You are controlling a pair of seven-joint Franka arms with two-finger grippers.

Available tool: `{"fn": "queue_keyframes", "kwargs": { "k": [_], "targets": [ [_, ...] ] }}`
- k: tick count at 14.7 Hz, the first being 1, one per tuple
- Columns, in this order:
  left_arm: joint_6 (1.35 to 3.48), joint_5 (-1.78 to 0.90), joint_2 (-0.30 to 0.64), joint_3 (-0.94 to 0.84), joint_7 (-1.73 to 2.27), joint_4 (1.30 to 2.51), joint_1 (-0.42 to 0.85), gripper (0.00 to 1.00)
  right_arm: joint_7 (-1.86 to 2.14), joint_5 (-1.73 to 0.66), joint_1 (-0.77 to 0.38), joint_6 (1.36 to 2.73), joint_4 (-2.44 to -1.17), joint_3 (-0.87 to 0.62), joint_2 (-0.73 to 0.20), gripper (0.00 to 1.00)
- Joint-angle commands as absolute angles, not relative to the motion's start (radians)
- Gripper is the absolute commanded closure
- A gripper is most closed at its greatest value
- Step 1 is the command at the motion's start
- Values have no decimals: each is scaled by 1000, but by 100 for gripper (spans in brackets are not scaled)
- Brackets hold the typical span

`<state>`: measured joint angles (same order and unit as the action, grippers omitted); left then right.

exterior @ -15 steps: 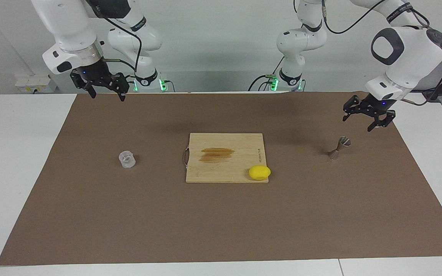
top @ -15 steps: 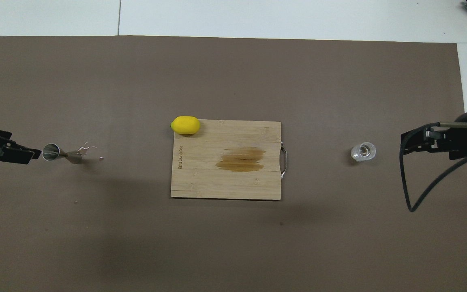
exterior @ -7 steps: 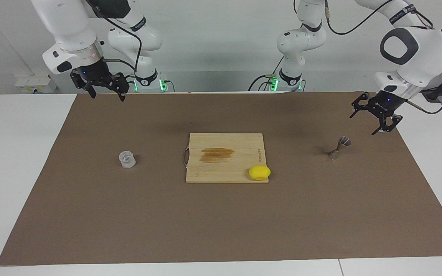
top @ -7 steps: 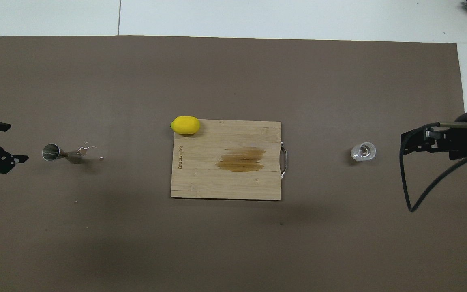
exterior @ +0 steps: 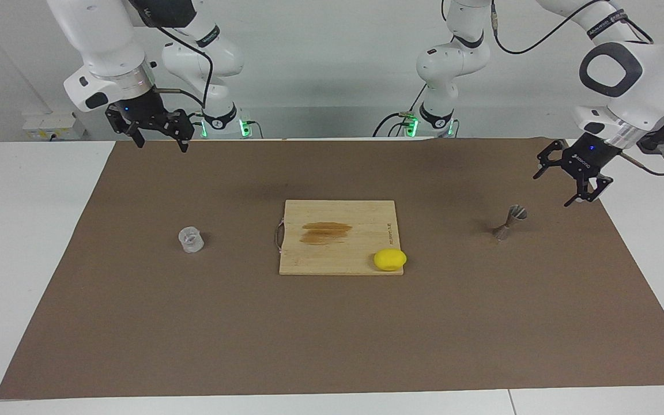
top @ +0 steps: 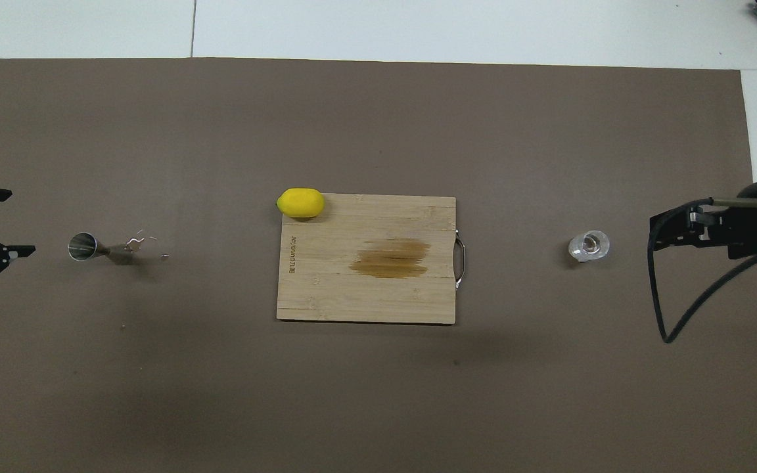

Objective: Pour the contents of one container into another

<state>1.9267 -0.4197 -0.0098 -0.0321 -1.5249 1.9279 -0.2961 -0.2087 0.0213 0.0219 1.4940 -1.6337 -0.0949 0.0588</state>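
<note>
The small clear plastic cup (exterior: 191, 239) stands upright on the brown mat toward the right arm's end; it also shows in the overhead view (top: 589, 246). The silvery hourglass jigger (exterior: 509, 222) stands upright toward the left arm's end, also seen from overhead (top: 99, 247). My left gripper (exterior: 552, 191) hangs open and empty in the air beside the jigger, over the mat's edge at the left arm's end (top: 7, 222). My right gripper (exterior: 161, 147) (top: 654, 231) is open and empty, raised over the mat's edge near the robots, apart from the cup.
A wooden cutting board (exterior: 366, 219) with a brown stain lies in the middle of the mat (top: 365, 394). A yellow lemon (exterior: 390, 259) rests at the board's corner away from the robots. Small glinting specks (top: 145, 242) lie beside the jigger.
My left gripper has drawn away from the jigger toward the left arm's end of the table and turned its wrist. The right arm, cup and jigger have not moved.
</note>
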Motion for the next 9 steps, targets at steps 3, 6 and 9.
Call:
{"fn": "queue_keyframes", "kwargs": {
  "k": [3, 6, 9],
  "targets": [
    [1875, -625, 55, -40, -1637, 1939, -391, 0, -195, 14, 38, 1505, -1654, -101, 80, 1],
    [1816, -728, 104, -40, -1712, 1939, -423, 0, -193, 14, 38, 1505, -1654, -101, 80, 1],
    [1774, -823, 187, -40, -1791, 1939, -445, 0, -193, 14, 38, 1505, -1654, -101, 80, 1]
  ]
}}
